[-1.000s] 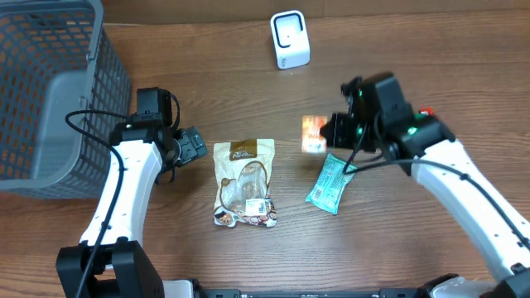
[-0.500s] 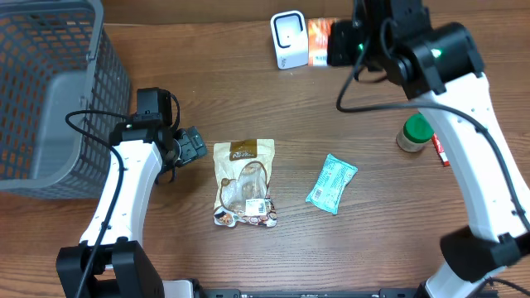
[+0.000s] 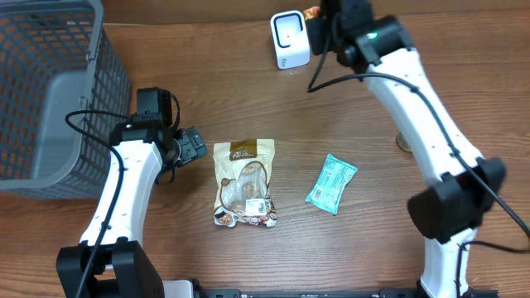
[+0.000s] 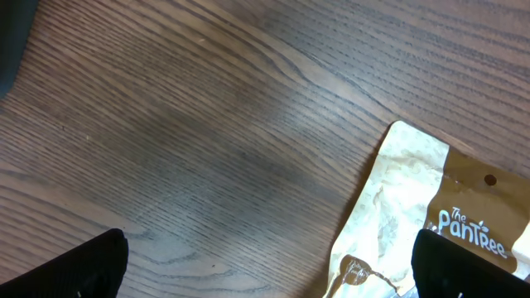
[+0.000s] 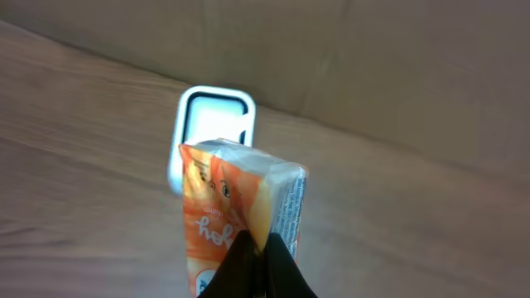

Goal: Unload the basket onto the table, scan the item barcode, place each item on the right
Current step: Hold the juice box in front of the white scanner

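The white scanner [image 3: 290, 39] stands at the far edge of the table; the right wrist view shows it [image 5: 214, 132] just beyond the item. An orange snack packet [image 5: 236, 211] is pinched by its edge in my right gripper [image 5: 258, 257], held up right of the scanner. Only a sliver of the packet [image 3: 311, 12] shows in the overhead view. My left gripper [image 3: 192, 145] rests low over the table with its jaws wide apart and nothing between them [image 4: 269, 269], just left of a cream pouch [image 3: 243, 182].
A grey mesh basket [image 3: 50, 91] fills the far left corner. A teal packet [image 3: 331, 184] lies right of the cream pouch [image 4: 414, 215]. A small item [image 3: 403, 142] pokes out from under the right arm.
The right arm has carried the orange packet from mid-table up to the far edge beside the scanner. The left arm has not moved.
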Motion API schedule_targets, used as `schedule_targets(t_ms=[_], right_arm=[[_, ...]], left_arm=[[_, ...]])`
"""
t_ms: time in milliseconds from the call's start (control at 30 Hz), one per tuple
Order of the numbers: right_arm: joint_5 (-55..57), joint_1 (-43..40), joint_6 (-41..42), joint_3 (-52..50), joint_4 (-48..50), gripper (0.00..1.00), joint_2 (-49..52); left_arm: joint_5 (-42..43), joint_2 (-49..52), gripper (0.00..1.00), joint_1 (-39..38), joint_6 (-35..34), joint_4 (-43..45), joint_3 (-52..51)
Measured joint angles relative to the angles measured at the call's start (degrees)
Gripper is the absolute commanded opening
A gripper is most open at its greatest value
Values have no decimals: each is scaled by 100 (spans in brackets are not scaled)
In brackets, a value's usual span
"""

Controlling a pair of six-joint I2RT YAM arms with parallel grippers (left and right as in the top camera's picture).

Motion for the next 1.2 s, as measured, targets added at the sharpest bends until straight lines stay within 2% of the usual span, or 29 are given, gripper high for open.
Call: schedule_targets(t_ms=[333,600,867,1200], right_arm=[[820,629,-2356,0,1539,4,835],[1871,671,-3901,0,2887,4,1558],[2181,651,-4422,0,3718,4,2017],[2277,651,-4610,0,3797,4,2297]], left_arm=[[0,0,100,0,0,-2,0],[0,0,100,0,0,0,0],[0,0,100,0,0,0,0],[0,0,100,0,0,0,0]])
